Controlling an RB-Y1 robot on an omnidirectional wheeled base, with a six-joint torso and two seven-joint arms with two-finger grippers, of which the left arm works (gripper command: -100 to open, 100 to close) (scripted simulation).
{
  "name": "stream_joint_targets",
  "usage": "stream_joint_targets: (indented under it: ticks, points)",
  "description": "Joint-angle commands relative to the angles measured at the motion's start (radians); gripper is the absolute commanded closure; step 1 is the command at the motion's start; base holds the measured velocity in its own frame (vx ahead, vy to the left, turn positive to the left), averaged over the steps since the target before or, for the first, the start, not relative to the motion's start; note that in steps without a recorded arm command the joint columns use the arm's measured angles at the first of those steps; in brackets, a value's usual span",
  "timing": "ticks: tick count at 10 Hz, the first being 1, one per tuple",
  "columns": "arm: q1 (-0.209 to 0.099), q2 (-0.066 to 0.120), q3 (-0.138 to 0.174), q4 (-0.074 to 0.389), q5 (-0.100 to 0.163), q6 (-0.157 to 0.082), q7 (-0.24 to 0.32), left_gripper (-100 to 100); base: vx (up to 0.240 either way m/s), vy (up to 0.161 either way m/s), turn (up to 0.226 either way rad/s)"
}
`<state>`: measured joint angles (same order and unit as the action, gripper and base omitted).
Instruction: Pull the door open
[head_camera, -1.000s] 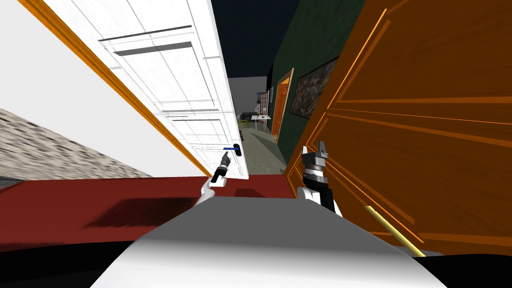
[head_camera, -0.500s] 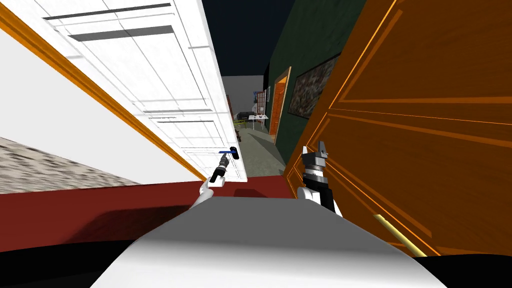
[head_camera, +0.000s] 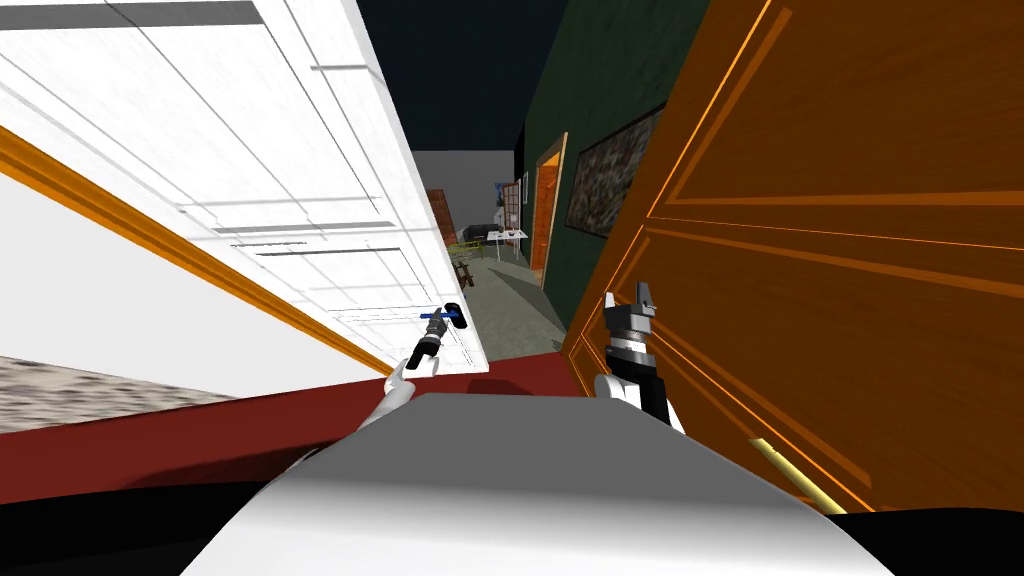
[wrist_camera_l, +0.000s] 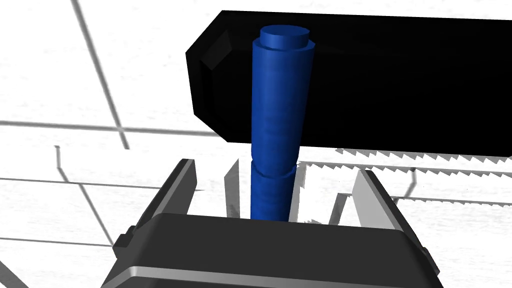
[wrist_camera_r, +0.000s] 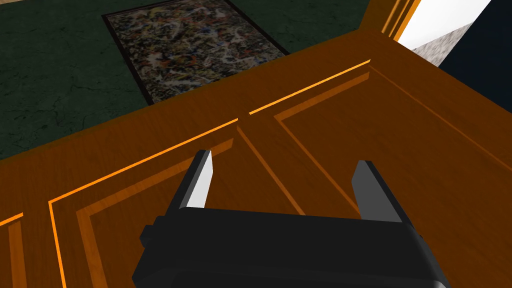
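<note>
The white door (head_camera: 300, 200) stands on my left, already swung partly off its frame. Past its free edge, a gap opens onto a hallway (head_camera: 495, 290) with green walls. The blue handle (head_camera: 443, 316) sits low near that free edge, fixed to a black plate (wrist_camera_l: 400, 85).

The left claw (wrist_camera_l: 277, 167) is at the handle. Its two fingers (wrist_camera_l: 186, 172) stand wide apart with the blue bar running up between them. Neither finger appears to press the bar's sides, so the claw straddles the handle rather than clamping it.

The right claw (wrist_camera_r: 284, 157) is also spread wide and holds nothing. It hovers in front of a brown panelled door (head_camera: 850, 250) on my right and takes no part in the job.

I judge the step in hand to be the pull itself: the handle is reached and the door is partly open, but not yet wide.

The next move likely calls for drawing the left arm back toward my chest along the arc of the door's swing. A straight pull would probably let the bar slide out between the loose fingers. Closing the claw on the bar first would make the pull safer.
</note>
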<state>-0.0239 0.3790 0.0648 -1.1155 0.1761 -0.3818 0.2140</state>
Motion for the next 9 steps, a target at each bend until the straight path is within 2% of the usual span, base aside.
stream_joint_targets:
  ticks: [1,2,3,8,9]
  points:
    - [0.0,0.03,0.017,0.021,0.012,-0.011,0.019,-100,0.1,-0.009,-0.225]
    - [-0.011,0.013,0.01,0.029,0.006,-0.012,0.007,-100,0.044,0.003,-0.034]
    - [-0.011,0.013,0.01,0.029,0.006,-0.012,0.007,100,-0.011,-0.002,0.038]
    - [-0.011,0.013,0.01,0.029,0.006,-0.012,0.007,100,-0.005,0.0,-0.001]
    - [-0.002,0.032,-0.003,0.027,0.008,-0.023,0.025,100,-0.096,0.061,-0.148]
